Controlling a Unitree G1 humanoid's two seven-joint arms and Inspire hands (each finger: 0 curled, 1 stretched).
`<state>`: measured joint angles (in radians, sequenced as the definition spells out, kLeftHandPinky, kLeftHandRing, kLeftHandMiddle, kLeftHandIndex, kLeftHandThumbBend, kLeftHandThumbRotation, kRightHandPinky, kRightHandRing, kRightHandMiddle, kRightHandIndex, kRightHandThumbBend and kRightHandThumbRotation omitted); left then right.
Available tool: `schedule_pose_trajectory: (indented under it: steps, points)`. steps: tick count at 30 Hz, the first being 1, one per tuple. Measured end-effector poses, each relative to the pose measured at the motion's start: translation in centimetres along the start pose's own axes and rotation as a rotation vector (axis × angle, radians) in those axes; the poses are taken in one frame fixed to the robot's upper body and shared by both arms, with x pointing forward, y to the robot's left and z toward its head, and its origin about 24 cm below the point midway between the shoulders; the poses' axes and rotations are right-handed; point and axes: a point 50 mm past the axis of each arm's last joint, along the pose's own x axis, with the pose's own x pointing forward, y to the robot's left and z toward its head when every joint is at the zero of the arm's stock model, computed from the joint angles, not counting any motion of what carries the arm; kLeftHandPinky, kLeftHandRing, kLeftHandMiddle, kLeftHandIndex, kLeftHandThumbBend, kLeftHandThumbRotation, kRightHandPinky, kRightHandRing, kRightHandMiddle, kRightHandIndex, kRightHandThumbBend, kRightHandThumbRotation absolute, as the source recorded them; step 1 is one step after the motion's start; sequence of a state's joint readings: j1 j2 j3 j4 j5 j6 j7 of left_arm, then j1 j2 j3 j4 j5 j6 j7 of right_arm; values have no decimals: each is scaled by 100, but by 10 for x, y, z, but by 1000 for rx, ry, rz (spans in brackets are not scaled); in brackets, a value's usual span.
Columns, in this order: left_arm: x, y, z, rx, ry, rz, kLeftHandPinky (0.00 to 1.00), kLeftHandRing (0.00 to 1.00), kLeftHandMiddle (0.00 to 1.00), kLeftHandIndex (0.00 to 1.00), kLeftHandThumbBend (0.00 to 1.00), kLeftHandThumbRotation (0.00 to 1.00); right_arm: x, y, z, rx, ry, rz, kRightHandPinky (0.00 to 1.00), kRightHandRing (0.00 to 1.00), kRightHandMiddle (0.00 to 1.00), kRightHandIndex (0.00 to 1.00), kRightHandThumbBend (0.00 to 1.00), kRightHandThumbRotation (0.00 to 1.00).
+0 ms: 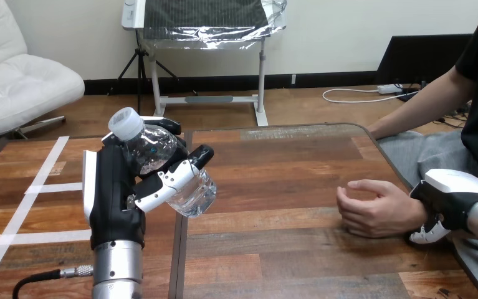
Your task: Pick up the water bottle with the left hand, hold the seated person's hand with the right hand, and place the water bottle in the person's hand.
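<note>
Gripping hand: left hand [116, 199], fingers curled round the tilted water bottle [161, 163], raised at 9 o'clock.
Right hand [451, 200]: 3 o'clock, at the wrist of the person's hand [376, 210]; grasp impossible to tell.

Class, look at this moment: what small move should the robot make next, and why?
Probably lift the person's wrist a little with the right robot hand, keeping the water bottle still in the left robot hand above the table's left part. The person's hand rests half-curled on the table, well apart from the bottle, and the right robot hand is curled round the person's wrist, so raising it for the handover is what comes next.
</note>
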<state>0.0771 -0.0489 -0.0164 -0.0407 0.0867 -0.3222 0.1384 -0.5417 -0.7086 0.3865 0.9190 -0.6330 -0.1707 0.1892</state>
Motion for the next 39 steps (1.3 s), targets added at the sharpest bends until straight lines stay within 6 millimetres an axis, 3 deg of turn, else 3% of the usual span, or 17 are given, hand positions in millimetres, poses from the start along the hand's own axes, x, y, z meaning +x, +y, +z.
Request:
schedule_pose_trajectory:
  steps: [5, 11, 23, 39]
  points:
    - [0, 0, 0, 0, 0, 0, 38, 39, 43, 47, 68, 0, 0, 0, 0, 8, -2, -15, 30, 38, 47, 51, 66, 0]
    - [0, 0, 0, 1, 0, 0, 38, 39, 43, 47, 69, 0, -1, 1, 0, 23, -11, -35, 38, 46, 52, 46, 68, 0]
    - [0, 0, 0, 5, 5, 6, 36, 39, 43, 46, 71, 0, -4, 1, -2, 108, -54, -88, 23, 31, 39, 37, 64, 0]
    - [0, -1, -2, 2, 18, -2, 40, 39, 42, 46, 71, 0, -5, -5, -1, 121, -60, -110, 22, 30, 40, 43, 66, 0]
